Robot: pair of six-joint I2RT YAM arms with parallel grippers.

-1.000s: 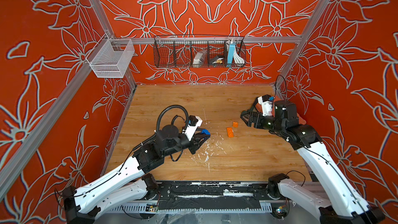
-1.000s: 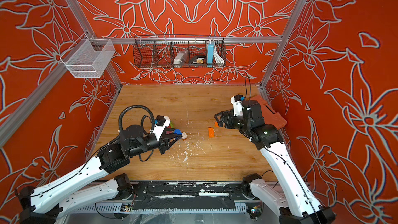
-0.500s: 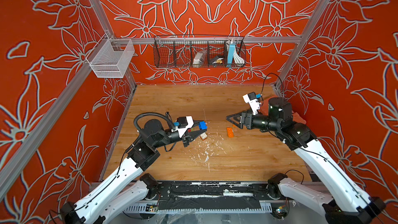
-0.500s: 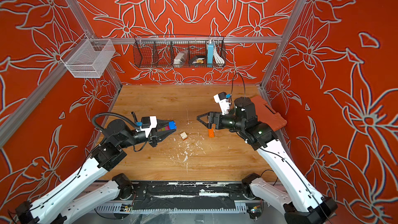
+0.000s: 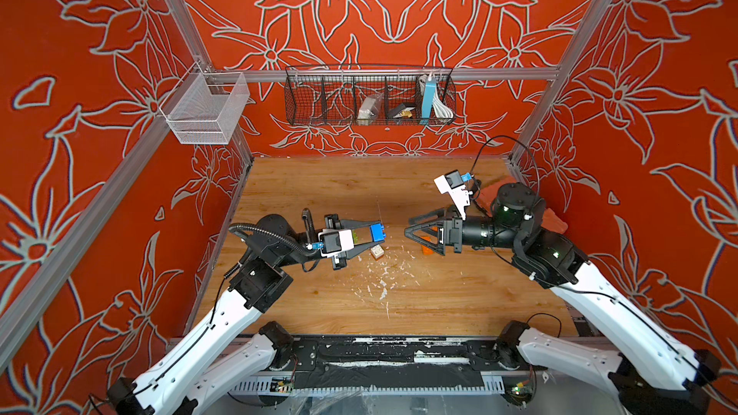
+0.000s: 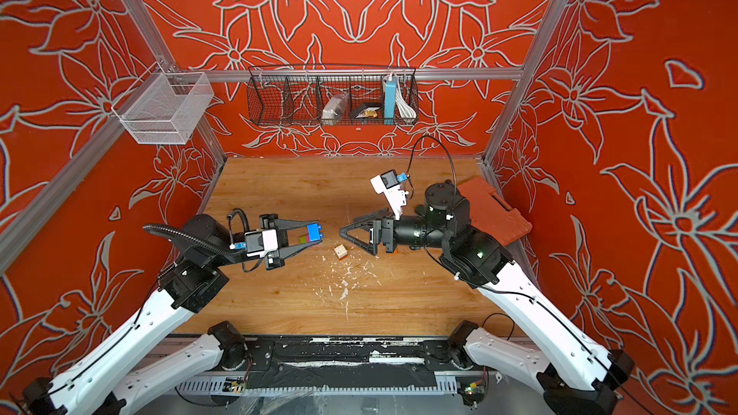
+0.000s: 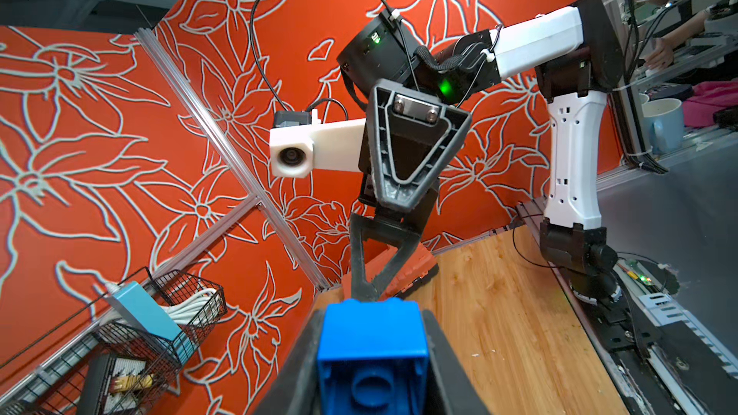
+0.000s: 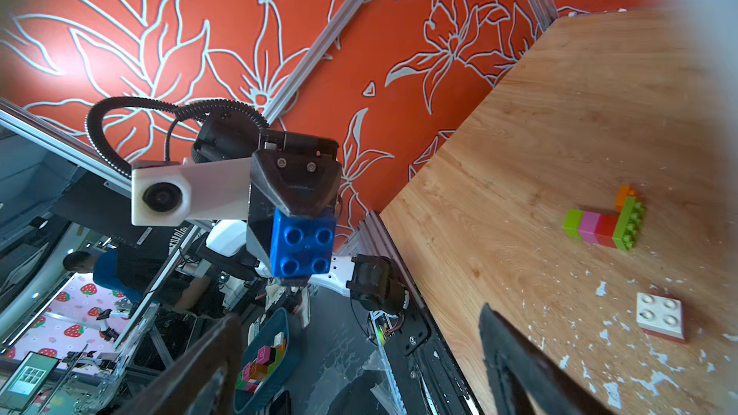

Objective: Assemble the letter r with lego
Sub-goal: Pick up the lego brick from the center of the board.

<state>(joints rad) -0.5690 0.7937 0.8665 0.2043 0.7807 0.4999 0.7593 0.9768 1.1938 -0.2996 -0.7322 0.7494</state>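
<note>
Left gripper, levelled toward 3 o'clock, pinches a blue brick; right gripper, pointing at 9 o'clock opposite it, gapes wide and empty.

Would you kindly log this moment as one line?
left gripper: shut on blue brick | right gripper: open, empty | white brick: on table

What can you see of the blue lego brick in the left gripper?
The blue lego brick is a glossy plastic square with four round studs, two by two, and a hollow underside with a round tube. The left gripper pinches its opposite side walls, holding it on its side in the air above the wooden table, studs pointing towards the open right gripper. Nothing else touches it.
</note>
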